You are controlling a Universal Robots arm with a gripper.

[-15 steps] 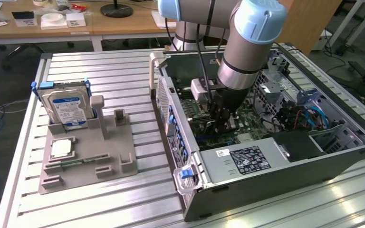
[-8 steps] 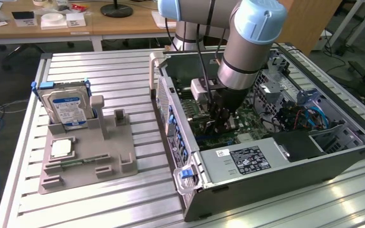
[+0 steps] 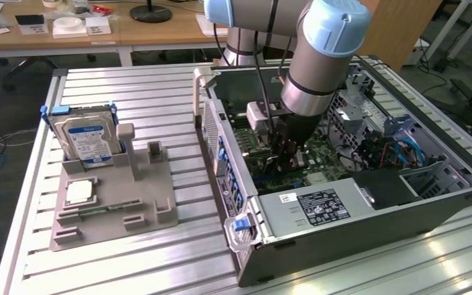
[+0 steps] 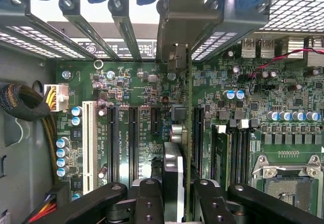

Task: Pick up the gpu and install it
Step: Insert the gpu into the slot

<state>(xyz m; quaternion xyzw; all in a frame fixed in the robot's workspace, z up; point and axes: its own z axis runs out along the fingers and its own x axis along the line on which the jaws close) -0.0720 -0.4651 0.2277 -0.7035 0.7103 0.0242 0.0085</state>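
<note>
Exterior view
Arm: the grey and pale-blue robot arm (image 3: 322,61) reaches down into the open dark metal computer case (image 3: 367,209) lying on the ribbed aluminium worktop (image 3: 137,98).
Gripper: the black gripper (image 3: 289,161) sits low inside the case, just above the green motherboard (image 3: 322,172).
Holder: a grey plastic parts holder (image 3: 113,196) stands well apart, toward the exterior view's left; in it a silver hard drive with a blue-white label (image 3: 88,140) stands upright and a small square silvery CPU chip (image 3: 81,192) lies flat.
Power supply: a grey box with a black label (image 3: 318,209) fills the near corner of the case.

Wrist view
Card: the thin dark greyish gpu (image 4: 188,148), seen edge-on, stands upright over a black expansion slot (image 4: 197,138) on the motherboard; its pale metal bracket (image 4: 178,16) reaches the slotted rear wall of the case.
Jaws: clenched on the gpu, one black finger (image 4: 148,203) on each side of the card.
Neighbours: a white slot (image 4: 88,143) and an empty CPU socket (image 4: 291,183) lie to either side.
</note>
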